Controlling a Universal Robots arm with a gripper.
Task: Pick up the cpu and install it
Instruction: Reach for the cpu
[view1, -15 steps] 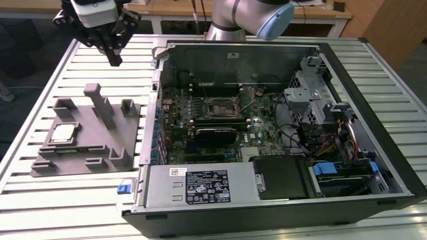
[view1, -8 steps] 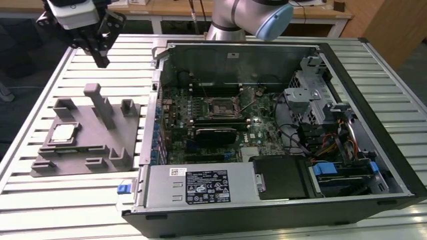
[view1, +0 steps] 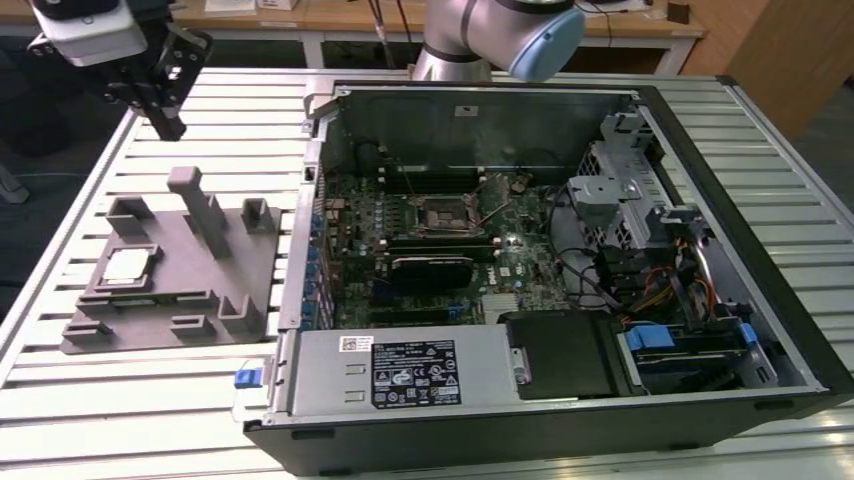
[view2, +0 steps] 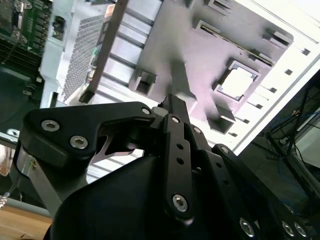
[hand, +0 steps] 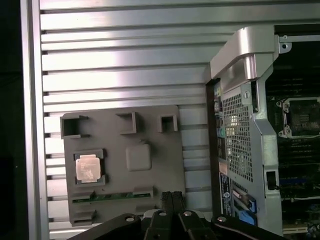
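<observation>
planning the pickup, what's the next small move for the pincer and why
Probably shift the pincer across until it hangs over the cpu: it is shut, empty and off to one side of the cpu, which lies in the grey fixture.

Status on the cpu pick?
Gripper shut, empty, hovering apart from the cpu. Cpu seated in grey fixture pocket, untouched. Nothing covering it.

This looks like a robotics lab or test workshop. A slatted metal worktop (view1: 120, 400) carries an opened desktop computer (view1: 467, 125) with its circuit boards laid bare, and beside it a grey moulded fixture (view1: 174, 290) for holding parts. A jointed robot arm (view1: 487, 35) rises behind the computer, and wooden benches (view1: 347, 18) with cables stand further back.
</observation>
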